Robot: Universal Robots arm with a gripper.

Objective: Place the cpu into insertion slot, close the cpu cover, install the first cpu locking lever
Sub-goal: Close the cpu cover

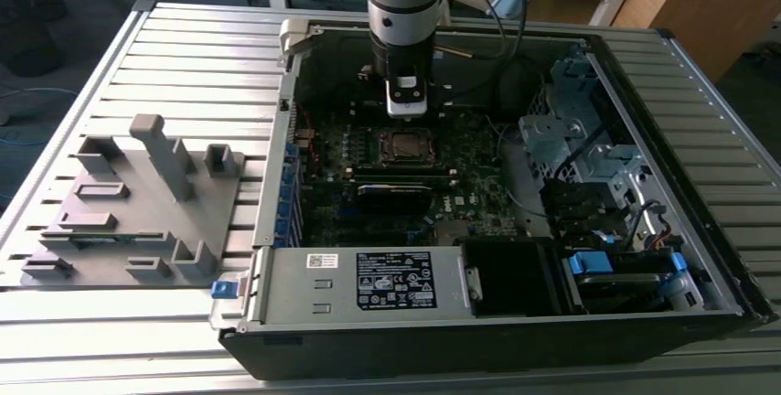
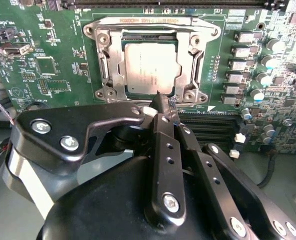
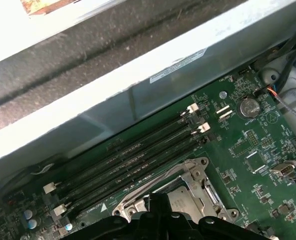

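The arm descends from the top centre of the exterior view into an open computer case [image 1: 683,258] that lies on a slatted metal table [image 1: 183,48]. Its gripper [image 1: 407,110] hangs just above the socket in the upper middle of the motherboard [image 1: 354,217]. At the exterior view's left, a grey fixture plate [image 1: 134,221] with upright blocks sits well apart from the case.

In the second wrist view the gripper [image 2: 163,101] rises from the lower half of the frame, and its dark fingers [image 2: 162,106] come together to a narrow tip with no gap visible between them, holding nothing. That tip sits at the lower edge of the socket, just at the rim of the cpu cover [image 2: 111,62].

The cpu [image 2: 151,66] lies flat in the socket in the upper centre of this frame, its dull silver top facing up. The cover's silver frame lies down around it, with the chip visible through the open centre. Whether a locking lever is latched cannot be told.

In the first wrist view, the memory slots [image 3: 133,160] run diagonally across the middle, and the cover [image 3: 197,182] shows at the bottom centre beside the gripper's dark body
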